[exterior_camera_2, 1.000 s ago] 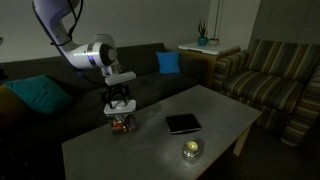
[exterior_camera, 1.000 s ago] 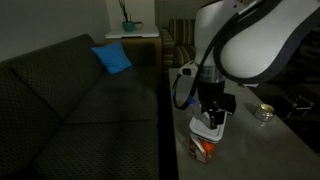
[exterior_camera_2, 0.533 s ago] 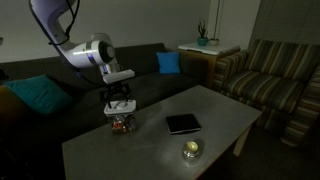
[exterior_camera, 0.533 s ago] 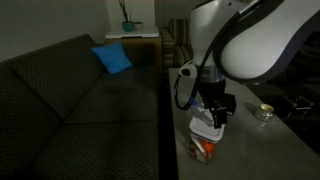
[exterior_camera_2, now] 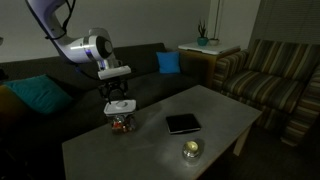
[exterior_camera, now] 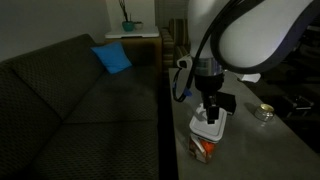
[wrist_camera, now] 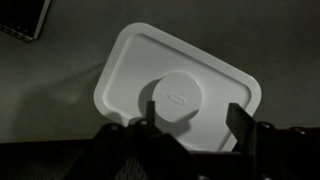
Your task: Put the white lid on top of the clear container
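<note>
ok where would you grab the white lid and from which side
Probably the round button in its middle, from straight above: the white lid lies flat on the clear container, and the button looks raised and narrow enough for the open gripper.

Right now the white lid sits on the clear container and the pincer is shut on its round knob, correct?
Not quite. The white lid does sit on the clear container, but the pincer is open: the wrist view shows its fingers spread apart, gripping nothing.
</note>
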Motion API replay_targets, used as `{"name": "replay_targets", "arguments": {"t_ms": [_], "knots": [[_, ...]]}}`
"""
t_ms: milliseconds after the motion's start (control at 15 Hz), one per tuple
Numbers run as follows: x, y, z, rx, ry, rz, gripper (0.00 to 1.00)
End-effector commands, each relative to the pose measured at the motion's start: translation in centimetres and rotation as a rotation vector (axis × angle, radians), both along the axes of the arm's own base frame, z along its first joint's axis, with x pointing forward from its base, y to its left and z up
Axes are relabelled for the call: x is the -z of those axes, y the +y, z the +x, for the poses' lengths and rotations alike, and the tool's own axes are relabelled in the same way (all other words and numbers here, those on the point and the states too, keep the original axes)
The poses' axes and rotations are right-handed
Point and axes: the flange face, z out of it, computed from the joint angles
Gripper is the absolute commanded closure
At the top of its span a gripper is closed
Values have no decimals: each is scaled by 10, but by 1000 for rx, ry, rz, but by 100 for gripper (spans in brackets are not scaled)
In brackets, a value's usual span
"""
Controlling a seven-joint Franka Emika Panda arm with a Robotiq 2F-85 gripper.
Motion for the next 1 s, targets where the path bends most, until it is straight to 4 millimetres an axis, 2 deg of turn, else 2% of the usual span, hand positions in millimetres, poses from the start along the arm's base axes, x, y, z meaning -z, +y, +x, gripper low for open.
{"name": "replay_targets", "arguments": {"t_ms": [0, 400, 533, 933], "knots": [[-12, 0, -13, 83, 8, -18, 54], [-5, -13, -14, 180, -44, 13, 96], [1, -19, -11, 224, -80, 49, 100], [9, -35, -8, 287, -132, 120, 100]]}}
